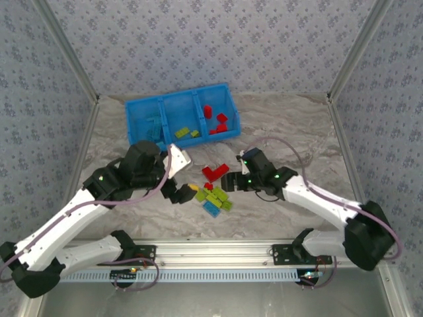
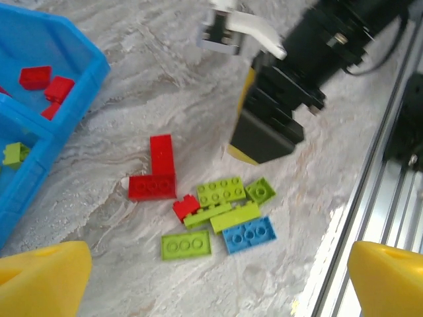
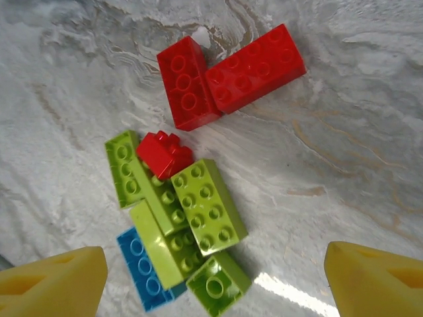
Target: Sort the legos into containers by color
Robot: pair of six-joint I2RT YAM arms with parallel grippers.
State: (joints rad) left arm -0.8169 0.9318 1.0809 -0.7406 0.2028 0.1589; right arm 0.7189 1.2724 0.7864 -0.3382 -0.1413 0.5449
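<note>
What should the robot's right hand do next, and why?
Probably lower the open right hand onto the small red plastic brick. It lies on top of the lime green plastic bricks, so it looks easiest to lift, and the yellow fingers are spread wide.

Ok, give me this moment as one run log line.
left gripper: open | right gripper: open, over loose legos | tray: red legos right compartment, green legos middle | sorting unfinished

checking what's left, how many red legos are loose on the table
3: two long red legos in an L, a small red lego touching the green pile. More may hide underneath.
</note>
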